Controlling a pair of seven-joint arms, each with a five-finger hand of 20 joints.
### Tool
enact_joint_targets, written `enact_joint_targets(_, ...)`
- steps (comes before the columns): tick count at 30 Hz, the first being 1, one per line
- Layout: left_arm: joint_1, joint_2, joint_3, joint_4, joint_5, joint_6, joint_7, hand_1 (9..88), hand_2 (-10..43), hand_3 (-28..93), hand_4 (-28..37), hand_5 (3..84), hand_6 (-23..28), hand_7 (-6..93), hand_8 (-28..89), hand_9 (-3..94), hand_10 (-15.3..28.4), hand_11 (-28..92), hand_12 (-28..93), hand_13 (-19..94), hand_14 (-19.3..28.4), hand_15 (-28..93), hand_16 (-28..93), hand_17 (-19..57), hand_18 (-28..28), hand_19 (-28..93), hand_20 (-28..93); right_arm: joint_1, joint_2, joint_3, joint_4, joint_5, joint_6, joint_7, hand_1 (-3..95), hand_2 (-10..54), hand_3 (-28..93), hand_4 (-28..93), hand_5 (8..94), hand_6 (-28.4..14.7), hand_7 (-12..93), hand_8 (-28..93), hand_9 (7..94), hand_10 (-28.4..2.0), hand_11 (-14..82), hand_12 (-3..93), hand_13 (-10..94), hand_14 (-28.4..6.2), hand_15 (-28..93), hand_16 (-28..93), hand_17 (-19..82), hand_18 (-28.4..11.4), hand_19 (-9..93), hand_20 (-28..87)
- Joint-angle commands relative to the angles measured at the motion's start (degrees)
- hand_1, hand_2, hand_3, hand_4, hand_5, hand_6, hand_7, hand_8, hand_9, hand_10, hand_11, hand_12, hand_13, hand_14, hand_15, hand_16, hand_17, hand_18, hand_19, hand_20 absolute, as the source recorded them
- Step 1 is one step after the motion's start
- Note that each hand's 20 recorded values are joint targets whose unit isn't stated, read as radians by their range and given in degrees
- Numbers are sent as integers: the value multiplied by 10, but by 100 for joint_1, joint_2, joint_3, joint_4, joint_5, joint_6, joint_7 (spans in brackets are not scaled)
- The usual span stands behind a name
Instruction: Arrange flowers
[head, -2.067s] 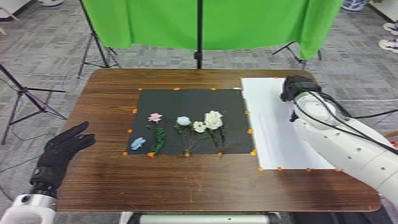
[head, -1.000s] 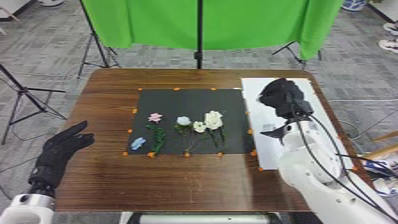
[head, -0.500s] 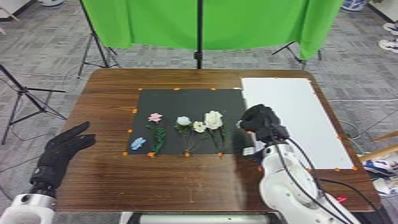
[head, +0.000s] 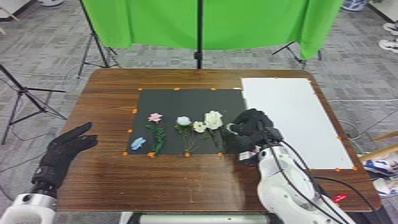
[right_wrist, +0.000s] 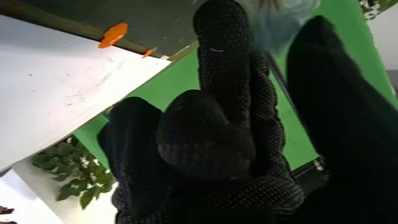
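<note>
The fingers of the right hand (head: 252, 124) are seen partly extended with a light blue flower gripped, and those of the left hand (head: 64, 150), left of the black mat (head: 182, 97), are also open. From over the white sheet (head: 289, 115), the right hand has been brought to the black mat's right edge, so the held flower can probably be laid down now. Just beside it, the rightmost white flower (head: 213, 120) is laid on the black mat, its bloom pointed toward the far edge, its long axis running near to far.
</note>
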Motion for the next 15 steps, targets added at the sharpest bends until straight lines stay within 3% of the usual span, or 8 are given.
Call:
enact_joint_targets(1,31,-24,-12,23,40,-90,-80,309,82,685,-126,384,61,86,-58,439,145,199,98,364,191,187,-15,52,129,146,140,-63,3,7,6,-63,-179,-45,364,-95,675,-185,663,5,182,-100,799,-112,234,229,888,-27,645,354,616,-161,932,617)
enact_joint_targets(8,39,-32,-19,12,57,-89,-54,310,81,684,-126,384,60,86,-58,439,145,199,98,363,190,188,-14,50,131,146,140,-112,112,124,-99,-140,-257,-59,349,-95,666,-181,652,1,167,-94,794,-124,230,230,885,-30,643,354,611,-163,932,611)
enact_joint_targets(12,4,-7,-12,12,72,-69,-32,310,81,684,-126,384,61,86,-58,439,145,198,98,364,189,186,-14,49,132,147,140,-292,273,536,-462,-28,57,-118,346,-95,661,-179,650,0,163,-92,793,-124,229,230,885,-31,641,354,609,-166,932,611)
enact_joint_targets(15,-33,46,-9,20,86,-51,21,309,81,684,-126,384,61,86,-58,439,144,198,99,364,190,187,-14,50,132,146,140,-703,426,1343,-863,1393,152,-1020,343,-95,664,-178,654,-1,164,-90,792,-124,230,231,865,-40,637,355,582,-170,932,593)
